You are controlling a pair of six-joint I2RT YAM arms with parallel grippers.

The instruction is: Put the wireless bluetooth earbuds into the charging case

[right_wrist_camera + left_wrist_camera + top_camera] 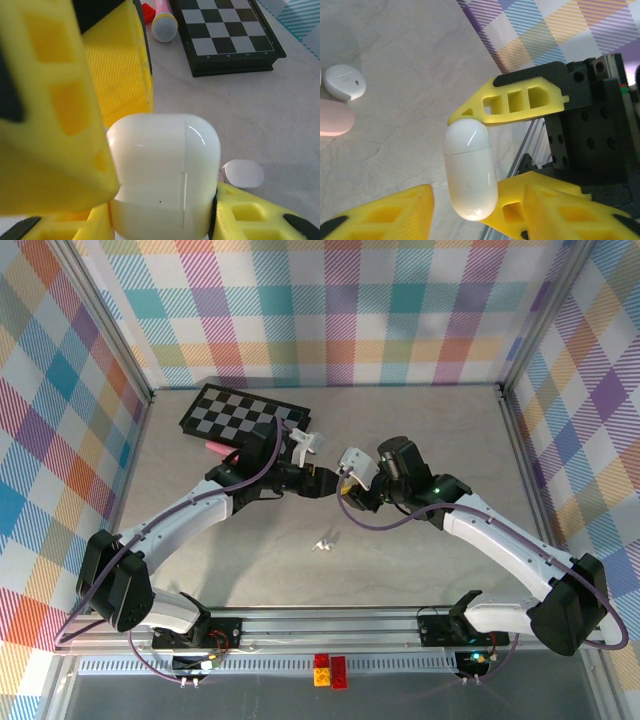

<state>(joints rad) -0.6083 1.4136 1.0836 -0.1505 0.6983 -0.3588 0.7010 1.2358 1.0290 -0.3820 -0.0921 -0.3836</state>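
A white charging case (165,165), lid closed, is held above the table. My right gripper (162,205) is shut on its two ends, one finger on the lid end and one on the bottom. In the top view the case (355,461) hangs mid-table where both arms meet. My left gripper (475,195) stands open around the case (470,170), with a gap between its left finger (380,215) and the shell. In the left wrist view the right gripper's yellow finger (520,100) rests on the lid end. Two small white earbuds (325,543) lie on the table in front of the grippers (338,480).
A folding chessboard (245,415) lies at the back left, with a pink toy microphone (165,22) beside it. A white pebble case (345,81) and a pink one (332,117) rest on the table. Red and yellow bricks (330,670) sit by the front rail.
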